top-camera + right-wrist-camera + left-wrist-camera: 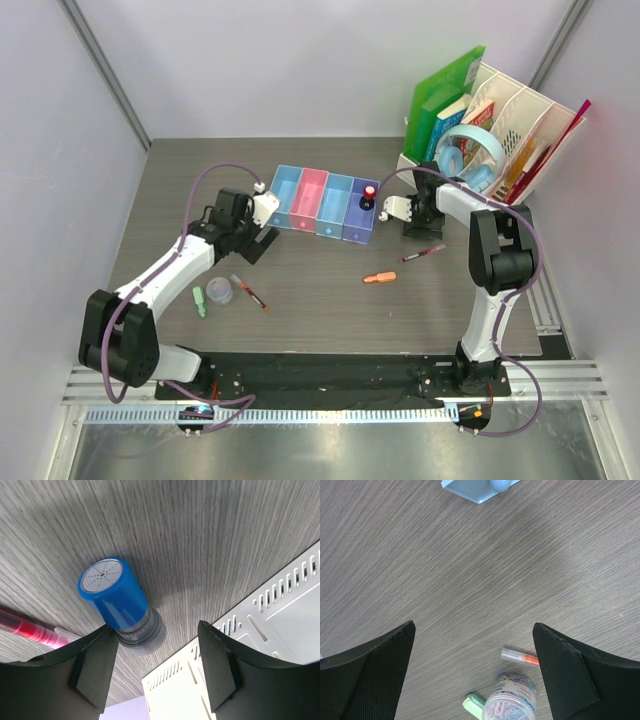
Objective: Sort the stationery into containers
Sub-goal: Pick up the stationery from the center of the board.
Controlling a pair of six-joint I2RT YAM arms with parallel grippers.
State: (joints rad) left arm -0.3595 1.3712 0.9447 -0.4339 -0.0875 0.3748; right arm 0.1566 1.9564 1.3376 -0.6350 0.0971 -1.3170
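I'm driving the right gripper (159, 630); its jaws stand partly apart, clamped on nothing; the blue-capped cylindrical plastic stamp (114, 597) stands on the grey wood-grain table (330, 310) just off the purple-blue end of the row of four joined plastic trays (322, 200); it sits close against one finger, not centred in the gap; touching or not, can't tell. To grab it well I'd shift sideways until the dark body under the cap is mid-gap, then close low on that body, not on the slick cap; a slim red pen (30, 629) lies right beside it and the white perforated desk organizer (280, 630) crowds the other side, so go in straight and lift straight. The left gripper (474, 626) hangs spread wide, holding nothing, over the table on the near side of the row.

Trays: the purple-blue end tray (357, 232) has a red-capped stamp (370, 191) standing in it; likely the blue one's home. The pink tray (311, 198) and the other light blue tray show nothing inside; a small blue round bit (331, 229) sits at the near wall of the light blue end tray; in or on, can't tell. Loose on the near side of the row: short orange piece (379, 278), second red pen (250, 291), clear tub of coloured paper clips (510, 700), short green piece (200, 301).
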